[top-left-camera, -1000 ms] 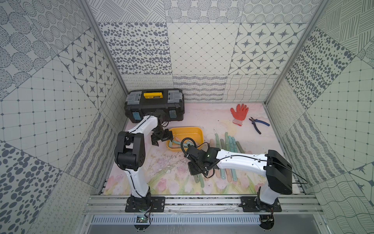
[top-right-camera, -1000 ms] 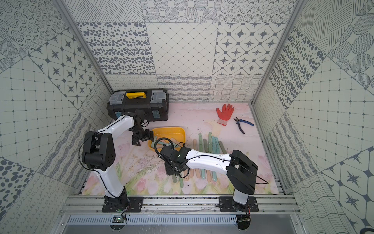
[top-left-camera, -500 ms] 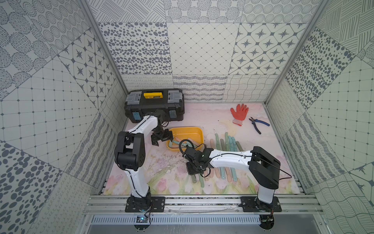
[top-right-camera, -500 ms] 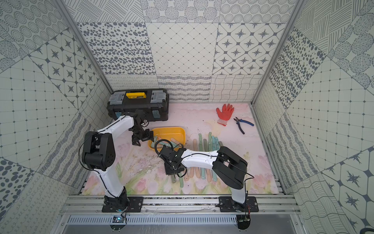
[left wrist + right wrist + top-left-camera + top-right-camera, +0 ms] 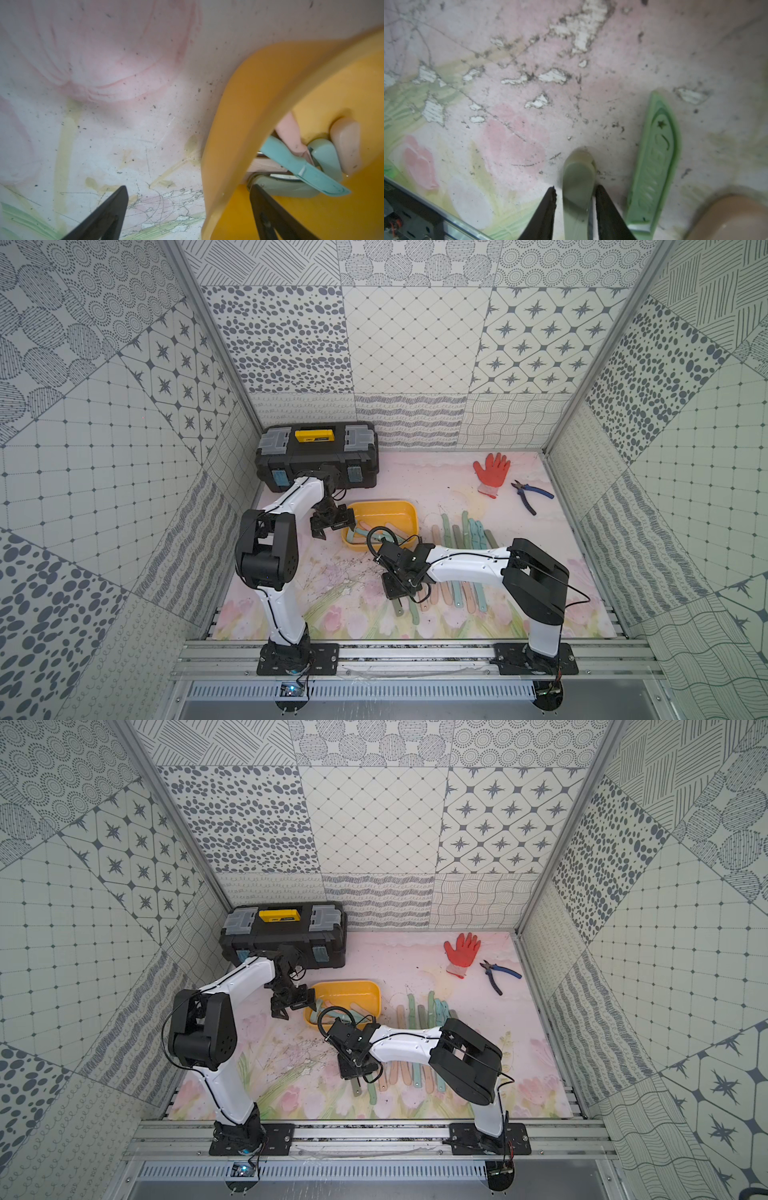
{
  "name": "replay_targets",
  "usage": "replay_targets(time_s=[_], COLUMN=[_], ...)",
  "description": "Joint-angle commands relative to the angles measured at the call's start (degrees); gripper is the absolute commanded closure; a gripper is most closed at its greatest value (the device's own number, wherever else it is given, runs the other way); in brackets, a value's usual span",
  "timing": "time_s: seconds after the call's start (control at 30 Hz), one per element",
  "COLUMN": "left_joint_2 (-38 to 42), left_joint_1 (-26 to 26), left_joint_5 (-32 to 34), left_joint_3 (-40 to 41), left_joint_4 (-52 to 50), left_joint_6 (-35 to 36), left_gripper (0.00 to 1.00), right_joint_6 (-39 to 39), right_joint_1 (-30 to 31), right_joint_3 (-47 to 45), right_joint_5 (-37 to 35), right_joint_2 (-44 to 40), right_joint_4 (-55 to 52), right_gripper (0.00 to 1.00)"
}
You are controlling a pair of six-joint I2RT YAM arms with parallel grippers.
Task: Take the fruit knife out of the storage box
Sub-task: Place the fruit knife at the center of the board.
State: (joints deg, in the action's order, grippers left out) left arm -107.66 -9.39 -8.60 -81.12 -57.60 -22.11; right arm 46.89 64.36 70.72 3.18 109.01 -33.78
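Note:
The yellow storage box (image 5: pixel 409 510) (image 5: pixel 353 988) sits mid-table with several pastel fruit knives in it, among them a teal one (image 5: pixel 301 168). My left gripper (image 5: pixel 334 526) (image 5: pixel 187 187) is open astride the box's near-left wall (image 5: pixel 239 124), one finger on the mat side and one inside. My right gripper (image 5: pixel 394 591) (image 5: pixel 576 187) hangs low over the mat in front of the box. A grey-green fruit knife (image 5: pixel 578 176) (image 5: pixel 399 608) lies on the mat between its fingers, which stand slightly apart from it.
A green knife (image 5: pixel 654 162) lies right beside the grey-green one. A row of pastel knives (image 5: pixel 457 539) covers the mat right of the box. At the back stand a black toolbox (image 5: pixel 318 456), an orange glove (image 5: pixel 491 472) and blue-handled pliers (image 5: pixel 530 495).
The right gripper's jaws have parted from the grey-green knife, which now lies on the mat. The right arm's elbow has swung left. The left arm has not moved.

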Motion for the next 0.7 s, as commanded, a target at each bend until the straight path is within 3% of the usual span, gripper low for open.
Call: replay_targets(time_s=[0.0, 0.3, 0.4, 0.6, 0.67], left_joint_2=[0.92, 1.06, 1.30, 1.45, 1.45], left_joint_1=[-0.28, -0.36, -0.37, -0.34, -0.37], left_joint_5=[-0.03, -0.07, -0.01, -0.16, -0.10], left_joint_3=[-0.21, -0.15, -0.11, -0.21, -0.10], left_joint_4=[-0.49, -0.49, -0.41, -0.43, -0.42], left_joint_6=[-0.20, -0.10, -0.19, -0.04, 0.05], left_gripper=[0.09, 0.09, 0.09, 0.09, 0.09], right_joint_6=[0.45, -1.36, -6.58, -17.36, -22.83], right_joint_1=[-0.06, -0.10, -1.12, -8.72, -10.12], right_joint_3=[0.56, 2.26, 4.17, 6.49, 7.23], right_joint_5=[-0.48, -3.18, -3.72, 4.48, 4.20], right_joint_2=[0.63, -3.82, -8.00, -15.91, -18.81], right_joint_4=[-0.67, -2.37, -2.09, 0.37, 0.92], right_gripper=[0.61, 0.59, 0.56, 0.52, 0.47])
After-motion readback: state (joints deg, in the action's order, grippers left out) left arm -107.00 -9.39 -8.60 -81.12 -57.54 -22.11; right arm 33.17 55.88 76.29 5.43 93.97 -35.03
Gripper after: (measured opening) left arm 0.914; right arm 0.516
